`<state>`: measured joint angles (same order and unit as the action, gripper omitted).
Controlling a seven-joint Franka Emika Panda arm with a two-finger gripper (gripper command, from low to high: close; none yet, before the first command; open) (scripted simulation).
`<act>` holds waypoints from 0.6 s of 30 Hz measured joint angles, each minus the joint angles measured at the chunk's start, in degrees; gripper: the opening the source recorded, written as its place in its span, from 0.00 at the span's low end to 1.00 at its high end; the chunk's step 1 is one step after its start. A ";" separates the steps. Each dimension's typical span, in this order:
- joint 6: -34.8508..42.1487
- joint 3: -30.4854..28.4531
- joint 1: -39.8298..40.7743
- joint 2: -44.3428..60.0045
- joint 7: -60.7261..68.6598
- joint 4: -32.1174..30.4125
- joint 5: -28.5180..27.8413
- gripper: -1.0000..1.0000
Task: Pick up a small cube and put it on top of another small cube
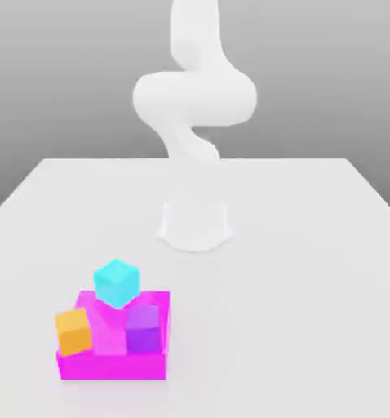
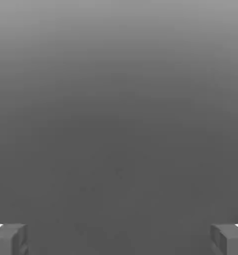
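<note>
Near the front of the table, on the exterior view's left, lies an open magenta box [image 1: 108,365] with small cubes in and on it. A cyan cube [image 1: 117,282] sits highest, toward the back. In front of it are an orange cube [image 1: 73,331] and a purple cube [image 1: 144,326], and a pink piece [image 1: 108,336] lies between those two. In the hand view my gripper [image 2: 119,239] is open. Its two grey fingertips [image 2: 9,239] stand far apart with nothing between them, against a plain grey background.
The white arm [image 1: 194,98] rises from its round base [image 1: 195,224] at the table's middle and bends upward out of the picture. The white table [image 1: 312,286] stretches wide around the base and the magenta box.
</note>
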<state>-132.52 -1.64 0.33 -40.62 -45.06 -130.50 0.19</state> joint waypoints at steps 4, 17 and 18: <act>-1.24 -2.81 0.63 8.59 1.54 2.10 0.66 0.50; -5.03 -11.43 4.05 35.61 8.85 8.70 6.19 0.50; -5.33 -11.66 4.79 37.72 9.51 9.20 6.80 0.50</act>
<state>-137.85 -13.31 5.12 -2.90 -35.54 -121.30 6.99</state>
